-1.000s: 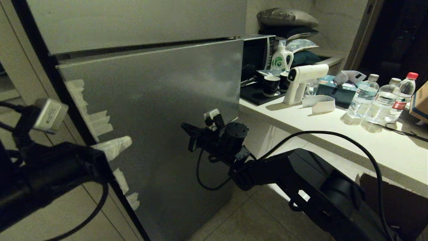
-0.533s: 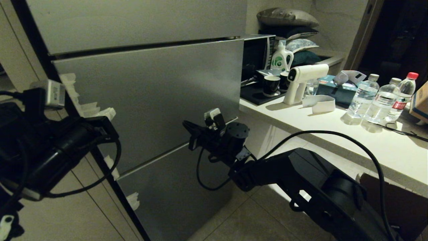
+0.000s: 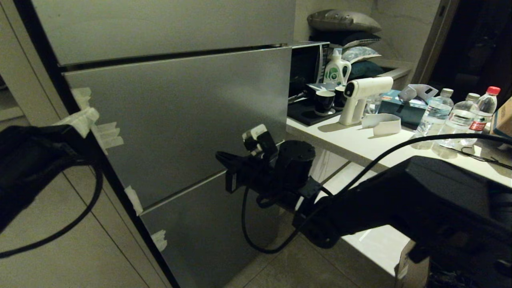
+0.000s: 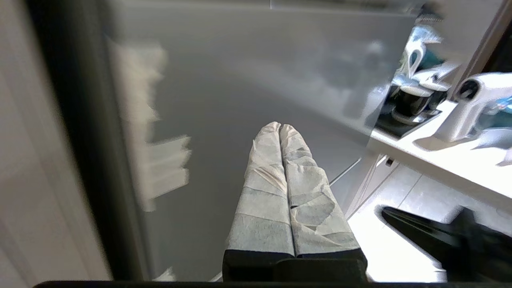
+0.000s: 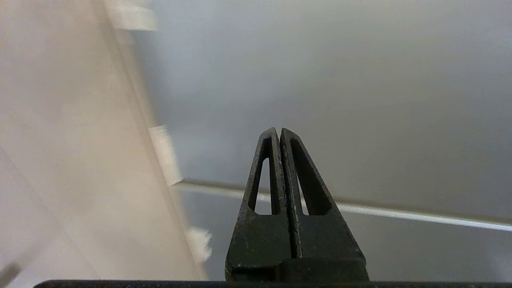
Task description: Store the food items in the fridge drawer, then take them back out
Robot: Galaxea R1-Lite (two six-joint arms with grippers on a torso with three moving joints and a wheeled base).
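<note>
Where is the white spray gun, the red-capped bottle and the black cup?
white spray gun (image 3: 366, 89), head view, on its barrel.
red-capped bottle (image 3: 483, 108), head view, on its clear body.
black cup (image 3: 324, 102), head view, on its side wall.

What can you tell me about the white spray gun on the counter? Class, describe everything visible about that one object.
The white spray gun stands upright on the pale counter, resting on the foot of its grip. It looks like smooth plastic, pistol-shaped: a long horizontal barrel on top, with a dark round end facing the fridge, and a handle angling down. It stands right of the dark tray with the cups and in front of a teal tissue box. Neither hand touches it.
</note>
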